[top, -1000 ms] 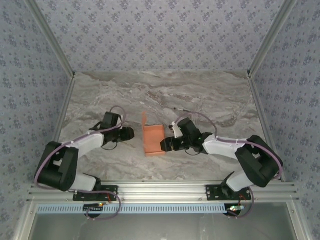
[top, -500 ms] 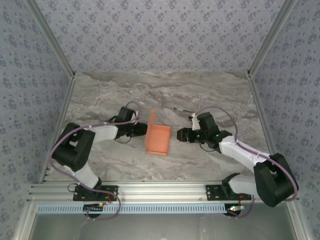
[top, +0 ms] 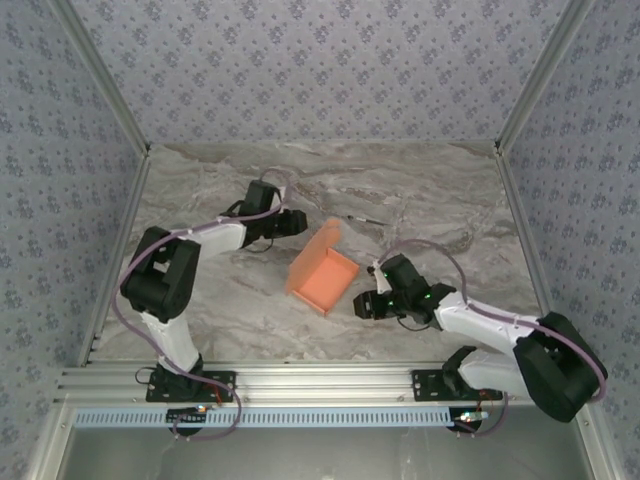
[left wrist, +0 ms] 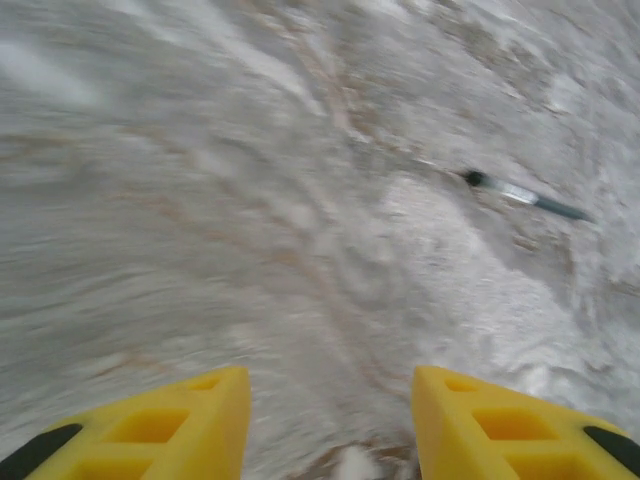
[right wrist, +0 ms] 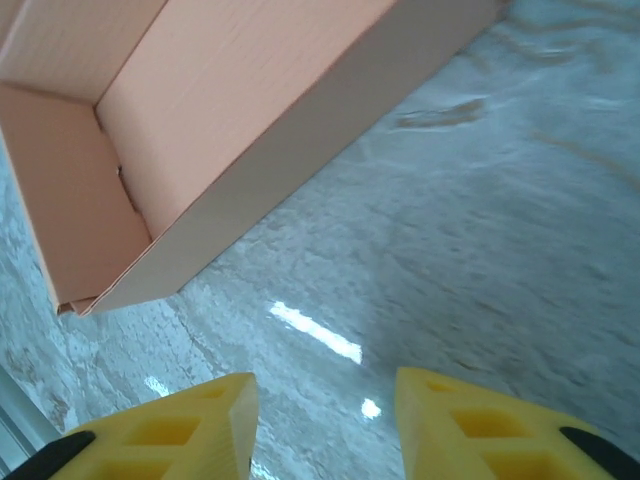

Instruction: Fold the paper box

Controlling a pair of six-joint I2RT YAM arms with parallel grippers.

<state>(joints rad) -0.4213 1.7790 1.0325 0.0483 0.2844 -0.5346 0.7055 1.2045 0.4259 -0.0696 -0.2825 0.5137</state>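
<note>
Clearly, the paper box (top: 322, 275) lies open side up on the marble table (top: 450, 200) as a shallow salmon tray. Its long axis runs diagonally from near-left to far-right, and a flap stands up along its far-left side. The right gripper (top: 362, 305) sits just beside the box's near-right corner without touching it. In the wrist view the box (right wrist: 230, 120) lies ahead and to the left of that gripper (right wrist: 322, 390), whose fingers (right wrist: 180, 425) are spread with only bare table between them. The left gripper (top: 297, 222) is beyond the box's far-left side, apart from it, and its jaws are also spread on nothing (left wrist: 330, 390). A thin dark-tipped stick (left wrist: 520, 192) lies ahead and to its right.
</note>
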